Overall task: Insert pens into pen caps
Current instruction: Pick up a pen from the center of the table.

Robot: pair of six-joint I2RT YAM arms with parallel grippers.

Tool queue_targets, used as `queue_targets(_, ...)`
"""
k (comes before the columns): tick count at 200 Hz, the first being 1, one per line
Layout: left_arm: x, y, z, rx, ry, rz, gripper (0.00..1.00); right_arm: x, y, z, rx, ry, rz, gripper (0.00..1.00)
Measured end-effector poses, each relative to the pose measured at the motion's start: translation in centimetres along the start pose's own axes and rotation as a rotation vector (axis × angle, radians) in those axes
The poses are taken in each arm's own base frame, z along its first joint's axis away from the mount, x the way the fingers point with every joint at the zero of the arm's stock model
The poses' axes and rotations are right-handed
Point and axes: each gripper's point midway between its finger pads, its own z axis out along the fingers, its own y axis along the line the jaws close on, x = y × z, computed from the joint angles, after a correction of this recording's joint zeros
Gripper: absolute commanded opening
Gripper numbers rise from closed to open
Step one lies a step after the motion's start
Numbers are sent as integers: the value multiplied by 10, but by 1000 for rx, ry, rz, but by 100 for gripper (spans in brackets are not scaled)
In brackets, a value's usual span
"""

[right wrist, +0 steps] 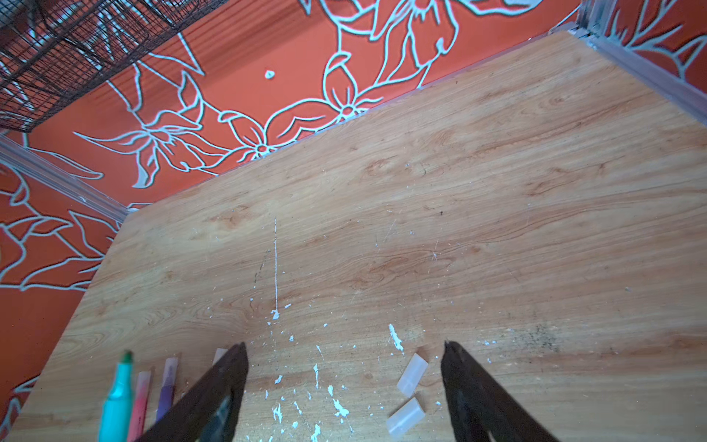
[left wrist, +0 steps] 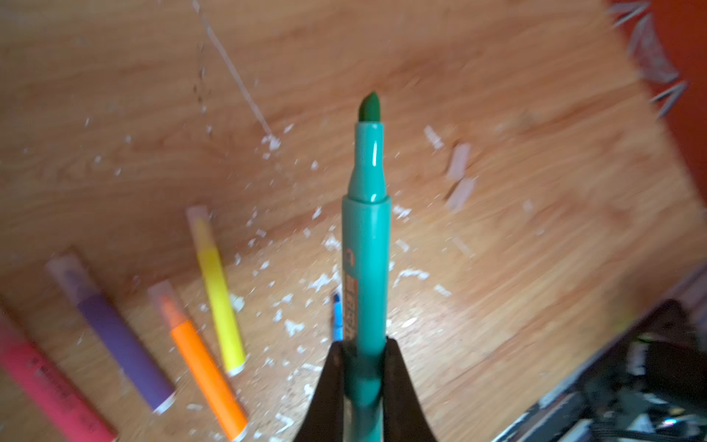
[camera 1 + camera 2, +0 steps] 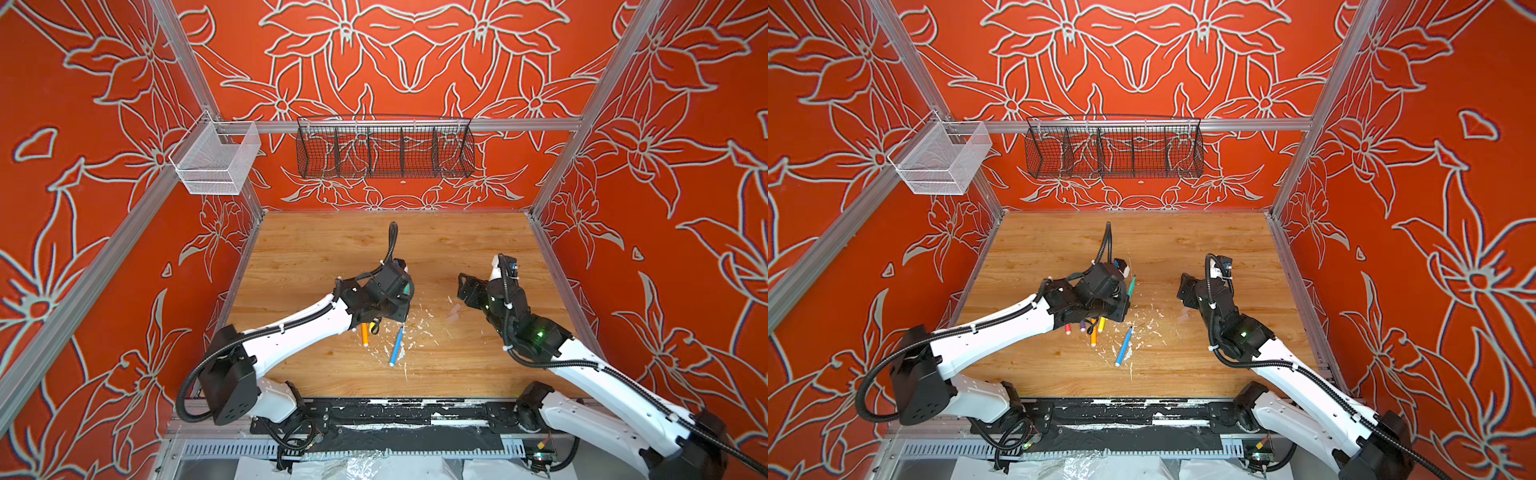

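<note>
No legible text anywhere. Only blurred print on the green pen (image 2: 367, 237) and the pink pen (image 2: 49, 386), too smeared to read

bright even light, blurry left wrist view

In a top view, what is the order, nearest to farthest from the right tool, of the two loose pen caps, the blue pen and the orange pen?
1. Two loose pen caps: directly beside the right tool.
2. Blue pen: left of the caps, lying alone.
3. Orange pen: farthest, farther left still.
</note>
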Motion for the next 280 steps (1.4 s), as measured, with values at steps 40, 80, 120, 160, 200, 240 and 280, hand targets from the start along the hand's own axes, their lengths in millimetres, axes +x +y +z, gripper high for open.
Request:
queue_targets(40,-5,-6,9,55,-74,12,3,37,7,19,-63,97,-3,76)
queue_targets(80,33,11,29,40,-11,60,4,71,31,40,-166,225,-5,69)
queue_targets(120,21,-4,22,114,-62,67,4,72,52,40,-267,242,16,68)
queue_targets(160,19,-10,21,143,-66,69,4,64,71,32,-382,213,42,64)
queue_targets(200,22,-10,26,145,-47,65,4,70,84,27,-456,228,54,61)
queue_targets(240,22,-14,33,149,-28,67,3,85,90,30,-482,276,45,59)
queue_targets(280,25,-20,33,185,-8,73,3,97,93,35,-484,322,59,50)
